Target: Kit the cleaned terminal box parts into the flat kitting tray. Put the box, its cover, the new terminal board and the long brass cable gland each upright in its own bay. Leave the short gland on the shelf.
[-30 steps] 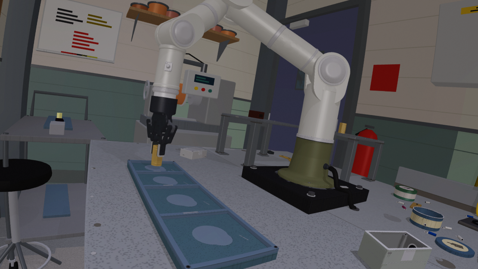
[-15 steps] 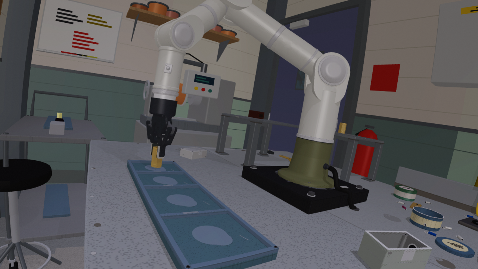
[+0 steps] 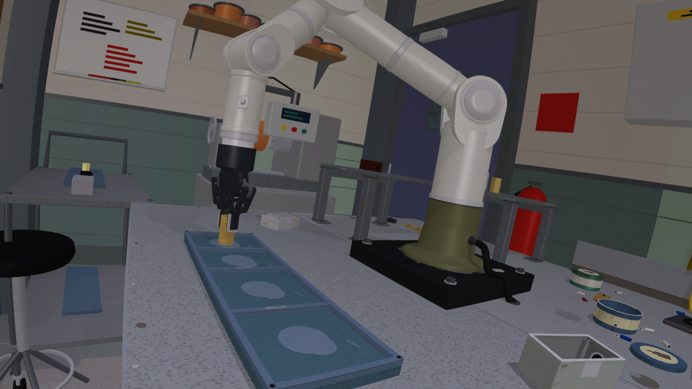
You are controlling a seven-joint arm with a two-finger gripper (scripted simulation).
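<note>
The long brass cable gland (image 3: pixel 226 234) stands upright with its foot in the far end bay of the blue kitting tray (image 3: pixel 285 302), and my gripper's (image 3: pixel 230 220) fingers are closed around its upper part. The tray's three other bays hold only pale marks. The open grey terminal box (image 3: pixel 571 360) sits at the near right of the bench. A flat white part (image 3: pixel 279 221) lies on the bench just beyond the tray's far end. A short brass gland (image 3: pixel 496 185) stands on the grey shelf rack behind my base.
My arm's black base plate (image 3: pixel 443 271) fills the bench to the right of the tray. Wire spools and small loose parts (image 3: pixel 617 315) are scattered at the far right. A side table (image 3: pixel 72 191) with a small grey block stands to the left, with a black stool in front of it.
</note>
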